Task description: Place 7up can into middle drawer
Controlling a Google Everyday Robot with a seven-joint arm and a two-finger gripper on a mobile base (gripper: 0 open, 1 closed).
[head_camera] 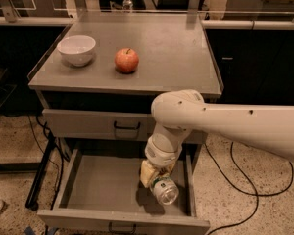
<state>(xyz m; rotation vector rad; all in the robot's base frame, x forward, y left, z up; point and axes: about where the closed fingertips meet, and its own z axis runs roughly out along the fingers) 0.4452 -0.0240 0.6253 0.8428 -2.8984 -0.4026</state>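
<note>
Pincer (pixel 156 179) is low inside the open wide shallow grey metal middle drawer (pixel 100 187), right half, near its right wall. It's closed on the small silver-and-green aluminium 7up can (pixel 165 192). One cream finger presses the can's side and the can is tipped over, round end facing the camera.

Handling, as a judgement:
- The can is light and thin-walled, so it dents under a hard squeeze.
- Its side is smooth and slippery, and being round it will roll if let go on its side.
- Best hold is across the middle of the body, not the rims.

Hard to make out:
- The second finger is hidden behind the can and wrist.
- Cannot tell if the can touches the drawer floor or hangs just above it.
- The label is mostly turned away.
- The drawer's front handle is cut off at the bottom edge, and the white arm runs out of frame at right.

On the grey metal bench (pixel 176 48), well apart from the can, are a white ceramic bowl (pixel 77 49) and a round red apple (pixel 126 60). The matching grey upper drawer front (pixel 83 124) is shut.
</note>
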